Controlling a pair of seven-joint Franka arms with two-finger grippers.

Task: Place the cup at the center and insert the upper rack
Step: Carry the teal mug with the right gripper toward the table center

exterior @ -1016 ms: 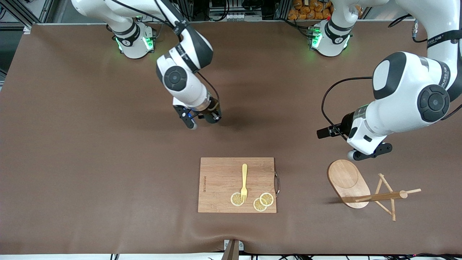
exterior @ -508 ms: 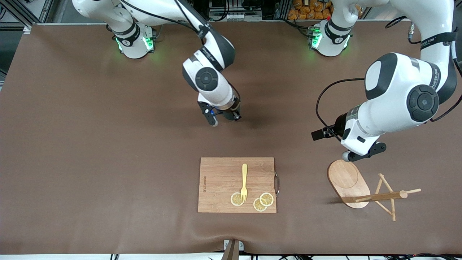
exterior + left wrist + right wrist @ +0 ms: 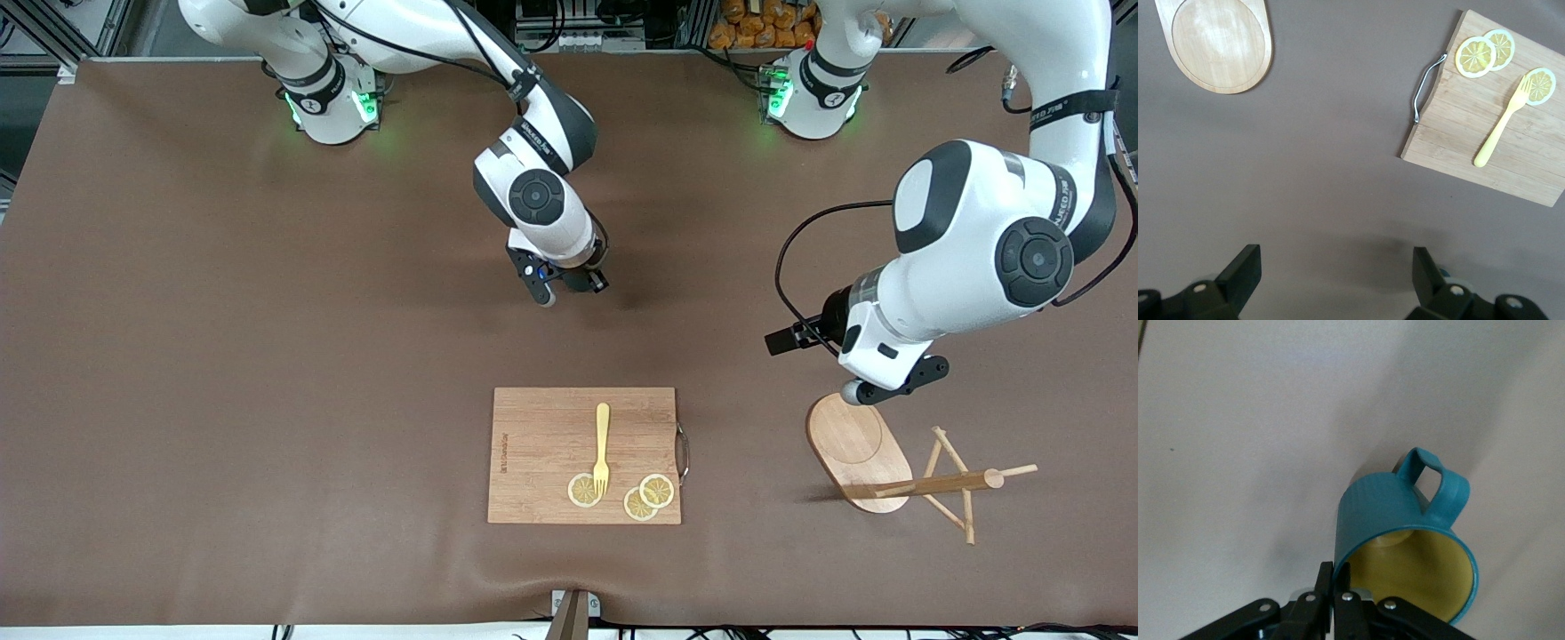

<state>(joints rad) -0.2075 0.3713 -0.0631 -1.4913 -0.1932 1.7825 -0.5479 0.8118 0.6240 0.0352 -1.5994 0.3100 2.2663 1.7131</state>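
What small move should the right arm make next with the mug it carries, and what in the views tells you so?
Probably lower and set it down. The right gripper is shut on the teal mug by its rim, over bare brown table near the middle. The left gripper, open, hangs beside the mug tree, which stands upright.

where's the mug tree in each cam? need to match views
Front: mug tree stands upright on the table at the left arm's end, beside the cutting board.
Left wrist: only its oval base shows, at the frame edge.
Right wrist: not in view.
Shared landmark, front and left wrist: the cutting board.
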